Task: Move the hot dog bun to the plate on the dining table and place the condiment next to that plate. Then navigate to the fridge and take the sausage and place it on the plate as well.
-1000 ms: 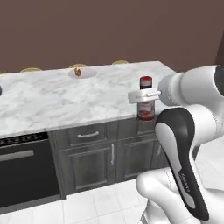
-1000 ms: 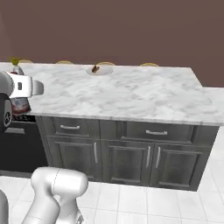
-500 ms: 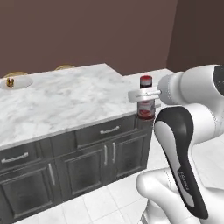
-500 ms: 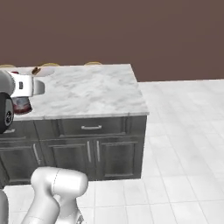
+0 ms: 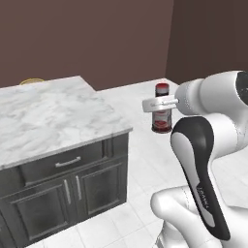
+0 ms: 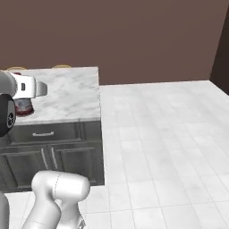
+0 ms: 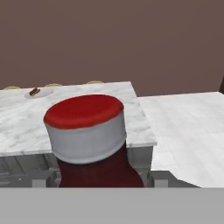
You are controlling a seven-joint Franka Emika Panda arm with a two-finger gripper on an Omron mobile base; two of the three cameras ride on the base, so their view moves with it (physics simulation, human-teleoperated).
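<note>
**Condiment jar aloft in the pincer beside a marble island**

A cylindrical condiment jar (image 5: 161,115) with a dark red body, a pale band and a bright red cap hangs upright at centre right of the left base view, clamped in the white pincer (image 5: 160,103), whose flat white fingers close on the body just below the band. The jar is off the worktop (image 5: 48,116), above the pale tiled floor (image 5: 140,160), just past the island's near corner.

In the right base view the jar (image 6: 22,107) shows at the left edge, half hidden behind the arm's dark joint, with only its red lower part and pale rim visible below the white pincer body (image 6: 27,86).

In the hand view the jar (image 7: 85,131) stands at lower centre: a smooth, flat red disc on top, a broad grey-white collar beneath it, and a deep red body below.

The worktop is a thick slab of white marble veined in grey, with square edges, on dark grey cabinets (image 5: 72,189) with framed panel doors, a drawer and slim metal bar handles.

In the upper left of the hand view a shallow round white plate (image 7: 38,92) rests on the far part of the marble with a small brown item on it, too small to identify. The walls behind are plain matte brown.
</note>
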